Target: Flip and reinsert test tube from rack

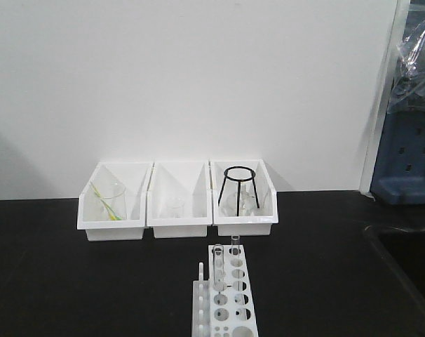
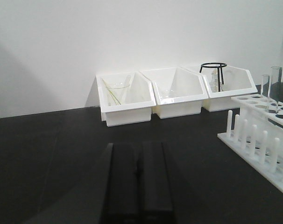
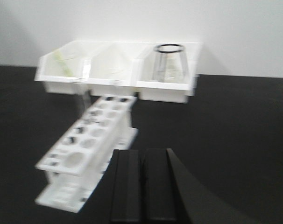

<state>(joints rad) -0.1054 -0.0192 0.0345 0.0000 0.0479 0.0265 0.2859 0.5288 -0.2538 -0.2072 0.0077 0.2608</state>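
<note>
The white rack (image 1: 228,289) stands at the front middle of the black table. Two slim clear test tubes stand upright in its far end, one (image 1: 218,265) nearer and one (image 1: 235,246) farther back. In the left wrist view the rack (image 2: 260,140) is at the right with both tubes (image 2: 265,88) (image 2: 275,83) upright, and my left gripper (image 2: 139,145) is shut and empty, low over the table, well left of it. In the blurred right wrist view my right gripper (image 3: 142,151) is shut and empty, just right of the rack (image 3: 88,147).
Three white bins line the back wall: the left bin (image 1: 114,226) holds a beaker (image 1: 111,199), the middle bin (image 1: 179,226) a small glass, the right bin (image 1: 245,226) a black tripod ring (image 1: 238,182). Blue equipment (image 1: 405,165) and a recessed edge (image 1: 402,246) are at the right.
</note>
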